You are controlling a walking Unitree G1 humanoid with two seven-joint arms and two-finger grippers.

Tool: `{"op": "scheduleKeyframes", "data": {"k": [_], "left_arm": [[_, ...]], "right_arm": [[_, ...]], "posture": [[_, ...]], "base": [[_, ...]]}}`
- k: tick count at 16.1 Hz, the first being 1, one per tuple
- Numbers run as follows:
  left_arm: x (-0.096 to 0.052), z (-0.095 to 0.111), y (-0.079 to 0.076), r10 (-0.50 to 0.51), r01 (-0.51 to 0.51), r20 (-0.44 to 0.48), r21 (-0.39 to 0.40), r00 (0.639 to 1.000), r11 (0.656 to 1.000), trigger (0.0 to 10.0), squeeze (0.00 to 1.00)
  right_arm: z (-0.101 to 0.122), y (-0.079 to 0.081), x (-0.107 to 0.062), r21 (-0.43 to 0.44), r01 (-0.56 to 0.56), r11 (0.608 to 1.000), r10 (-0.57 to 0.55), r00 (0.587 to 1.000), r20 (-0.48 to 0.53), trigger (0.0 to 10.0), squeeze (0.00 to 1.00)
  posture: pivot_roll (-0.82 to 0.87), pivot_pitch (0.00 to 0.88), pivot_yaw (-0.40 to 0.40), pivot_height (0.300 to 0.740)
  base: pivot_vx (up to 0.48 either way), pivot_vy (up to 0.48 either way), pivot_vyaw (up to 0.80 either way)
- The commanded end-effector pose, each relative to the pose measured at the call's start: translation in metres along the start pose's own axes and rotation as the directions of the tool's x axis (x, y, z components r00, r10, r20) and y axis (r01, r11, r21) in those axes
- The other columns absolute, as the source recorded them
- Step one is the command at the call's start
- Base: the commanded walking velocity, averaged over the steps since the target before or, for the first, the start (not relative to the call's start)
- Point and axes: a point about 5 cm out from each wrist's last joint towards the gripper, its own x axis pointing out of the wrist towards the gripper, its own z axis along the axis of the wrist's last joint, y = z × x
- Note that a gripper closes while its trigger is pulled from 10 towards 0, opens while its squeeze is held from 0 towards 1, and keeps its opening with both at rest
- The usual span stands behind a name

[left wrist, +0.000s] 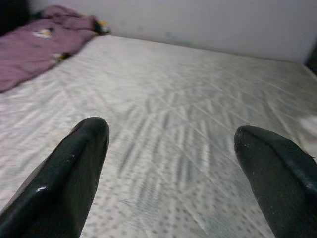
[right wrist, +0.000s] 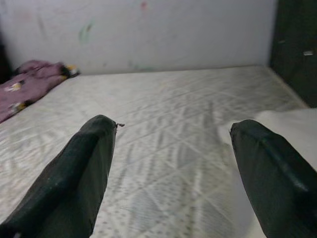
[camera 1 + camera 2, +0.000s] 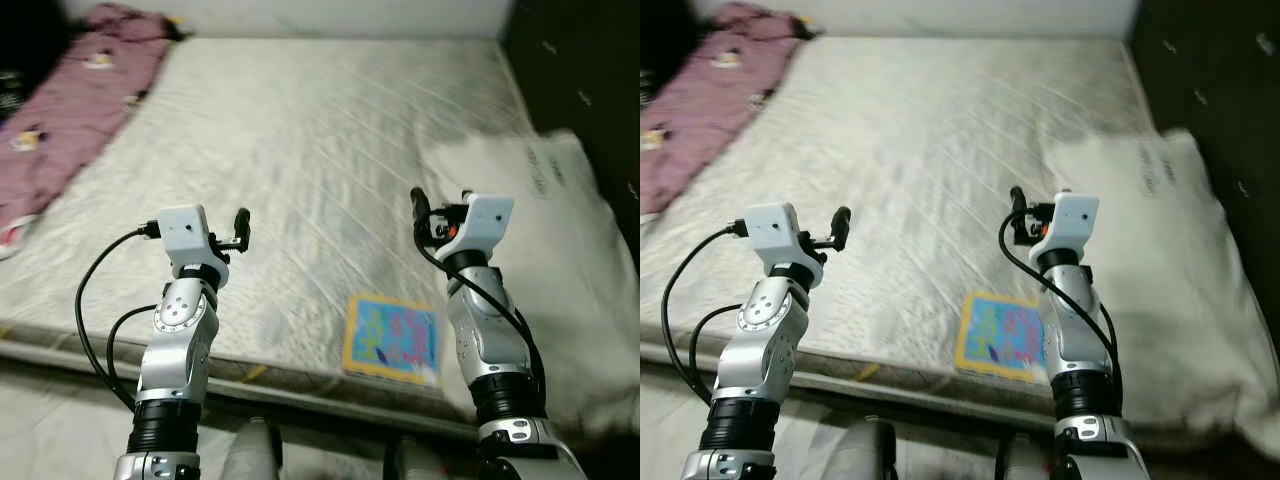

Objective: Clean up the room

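Nothing tidied yet: purple blanket (image 3: 75, 110) upper left, booklet (image 3: 392, 338) lower centre on bed (image 3: 300, 150). Left gripper (image 1: 173, 163) and right gripper (image 2: 173, 163) spread, empty.

A bare quilted mattress (image 3: 320, 170) filled most of the scene. A white wall (image 2: 148, 29) stood behind its far end. A dark cabinet (image 3: 590, 90) stood along the mattress's right side. Pale floor (image 3: 60, 410) showed below the mattress's near edge, at the left.
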Motion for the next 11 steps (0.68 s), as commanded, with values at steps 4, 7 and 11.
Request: {"op": "scheduleKeyframes", "data": {"k": [4,7,11], "left_arm": [[-0.002,-0.014,0.003,-0.004,0.004,-0.051,0.001,0.999,1.0,10.0,0.0],[-0.001,-0.027,-0.005,-0.053,0.055,-0.095,0.012,0.994,0.998,10.0,0.0],[-0.004,-0.036,-0.008,-0.089,0.091,-0.091,0.023,0.992,0.996,10.0,0.0]], "right_arm": [[-0.018,0.003,-0.013,0.004,0.004,1.0,-0.003,0.999,-0.05,10.0,0.0],[-0.031,-0.003,-0.028,-0.02,0.038,0.999,-0.04,0.995,-0.091,10.0,0.0],[-0.039,-0.016,-0.042,-0.069,0.058,0.996,-0.065,0.992,-0.104,10.0,0.0]], "posture": [[-0.03,0.0,0.076,0.74],[-0.06,0.0,0.098,0.74],[-0.06,0.0,0.095,0.74]], "base": [[0.0,0.0,0.0],[0.0,0.0,0.0],[0.0,0.0,0.0]]}}
